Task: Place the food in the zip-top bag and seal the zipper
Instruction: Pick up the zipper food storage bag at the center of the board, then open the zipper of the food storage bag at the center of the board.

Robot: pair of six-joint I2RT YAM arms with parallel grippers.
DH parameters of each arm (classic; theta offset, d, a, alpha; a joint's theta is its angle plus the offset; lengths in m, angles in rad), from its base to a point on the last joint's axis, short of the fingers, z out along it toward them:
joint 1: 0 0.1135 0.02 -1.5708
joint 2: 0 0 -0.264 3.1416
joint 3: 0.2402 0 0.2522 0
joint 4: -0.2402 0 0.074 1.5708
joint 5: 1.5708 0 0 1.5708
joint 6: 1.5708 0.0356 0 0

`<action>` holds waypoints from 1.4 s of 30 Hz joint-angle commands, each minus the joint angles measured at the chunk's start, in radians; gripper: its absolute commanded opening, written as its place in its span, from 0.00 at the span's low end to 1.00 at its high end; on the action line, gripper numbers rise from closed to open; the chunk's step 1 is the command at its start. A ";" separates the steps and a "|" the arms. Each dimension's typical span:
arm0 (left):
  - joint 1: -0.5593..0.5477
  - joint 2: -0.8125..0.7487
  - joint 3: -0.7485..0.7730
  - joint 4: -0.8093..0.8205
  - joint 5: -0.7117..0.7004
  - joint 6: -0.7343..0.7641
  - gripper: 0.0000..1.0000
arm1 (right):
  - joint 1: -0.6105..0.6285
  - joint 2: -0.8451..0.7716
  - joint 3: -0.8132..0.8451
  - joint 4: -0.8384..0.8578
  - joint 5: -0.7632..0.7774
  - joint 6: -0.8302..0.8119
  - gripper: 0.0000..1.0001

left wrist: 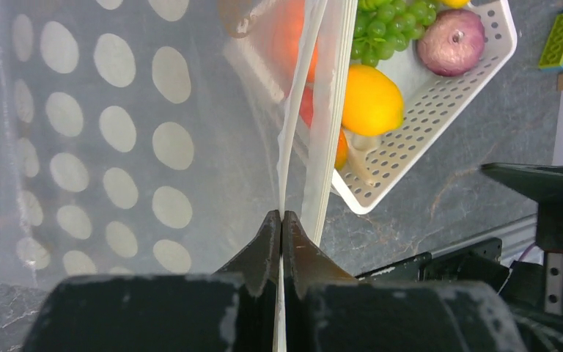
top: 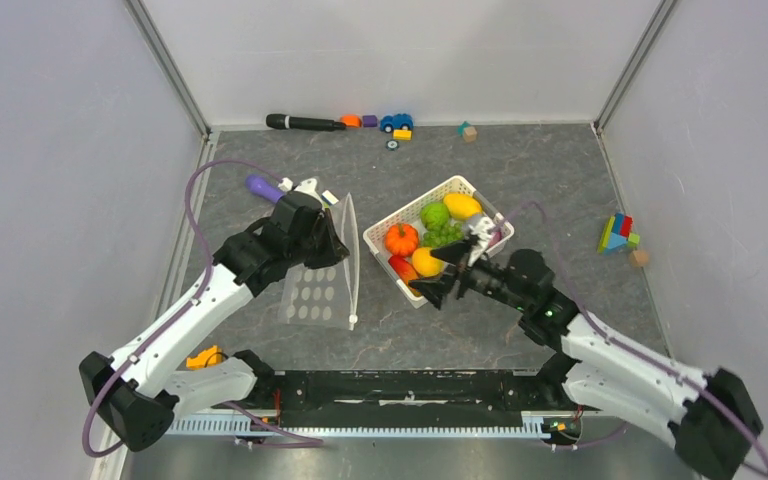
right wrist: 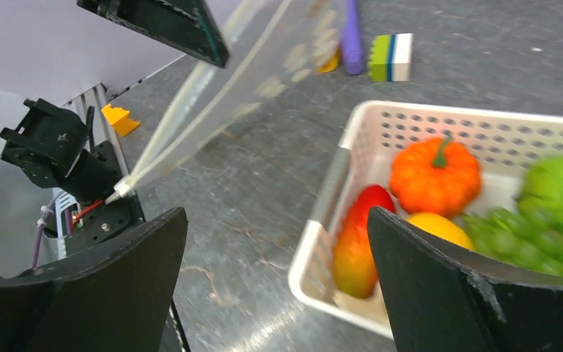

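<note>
The clear zip-top bag (top: 318,272) with white dots hangs upright left of the basket; it fills the left half of the left wrist view (left wrist: 117,147). Its zipper (left wrist: 328,110) runs along the edge facing the basket. My left gripper (top: 330,243) is shut on the bag's edge (left wrist: 282,216). The food lies in the white basket (top: 460,184): orange pumpkin (top: 401,238), green fruit (top: 434,213), yellow mango (top: 462,205), grapes (top: 444,234), purple onion (left wrist: 451,42). My right gripper (top: 442,272) is open and empty over the basket's near corner (right wrist: 276,213), beside a red-yellow fruit (right wrist: 358,242).
A black microphone (top: 305,122), a toy car (top: 396,122) and small blocks lie along the back wall. A block stack (top: 617,233) sits at the right. A purple object (top: 264,187) lies behind the left gripper. A yellow piece (top: 205,356) lies near the left base.
</note>
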 commanded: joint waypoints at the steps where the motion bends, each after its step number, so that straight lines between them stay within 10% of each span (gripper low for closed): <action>1: -0.050 0.016 0.089 -0.084 -0.038 -0.030 0.02 | 0.201 0.203 0.204 0.027 0.307 -0.061 0.98; 32: -0.132 0.040 0.168 -0.166 -0.130 -0.027 0.02 | 0.330 0.701 0.538 0.045 0.551 0.184 0.88; 35: -0.133 0.027 0.181 -0.182 -0.166 -0.012 0.02 | 0.331 0.711 0.523 0.053 0.531 0.189 0.69; 40: -0.133 0.021 0.243 -0.358 -0.405 -0.031 0.02 | 0.327 0.678 0.516 -0.046 0.600 0.066 0.05; 42: -0.133 0.010 0.255 -0.430 -0.502 -0.059 0.02 | 0.321 0.652 0.514 -0.107 0.635 0.026 0.00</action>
